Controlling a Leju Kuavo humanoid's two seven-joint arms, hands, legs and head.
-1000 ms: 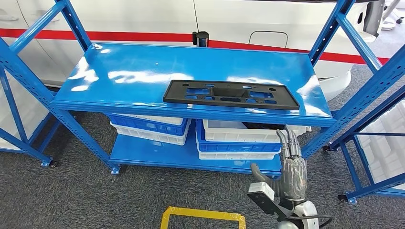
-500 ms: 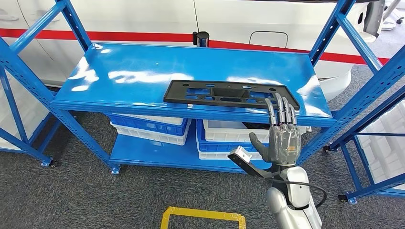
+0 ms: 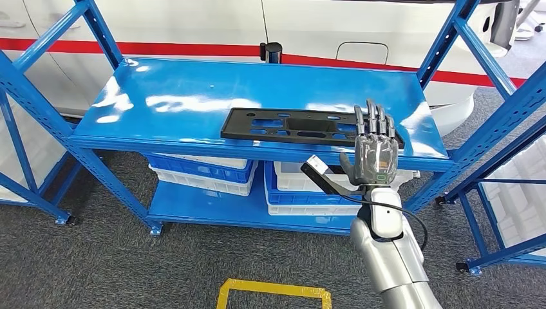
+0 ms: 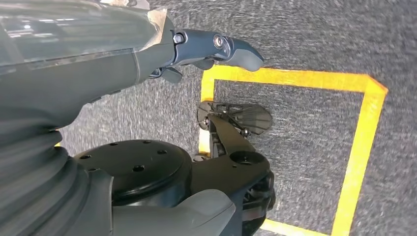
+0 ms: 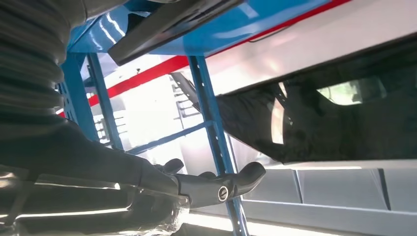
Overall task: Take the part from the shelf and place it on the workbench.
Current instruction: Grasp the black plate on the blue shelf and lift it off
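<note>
While the right hand (image 3: 375,154) is raised in front of the shelf, its fingers are straight and a little apart, the thumb stands out to the side, and it holds nothing. The fingertips are in front of the right end of the part (image 3: 312,127), but from the head view I cannot tell if they touch it. The part is a long, flat black plate with several cut-outs. It lies on the top board of the blue shelf (image 3: 193,96), close to the front edge and more to the right side.

I judge that the step in hand is the reach toward the part; the grasp is not yet made. The next move probably asks the hand to go forward over the front edge and take the right end of the plate between thumb and fingers. Because the plate is thin and lies flat on a smooth board, the fingers may need to get under its edge, or it may slide away when pushed.

In the left wrist view the left hand (image 4: 216,49) hangs over grey carpet with a yellow tape square (image 4: 364,128); its fingers look nearly straight, with nothing in them.

Under the top board stand blue and white bins (image 3: 322,187). Behind the shelf is a white surface with a red stripe (image 3: 193,48). I see no brand, label or readable writing anywhere.
</note>
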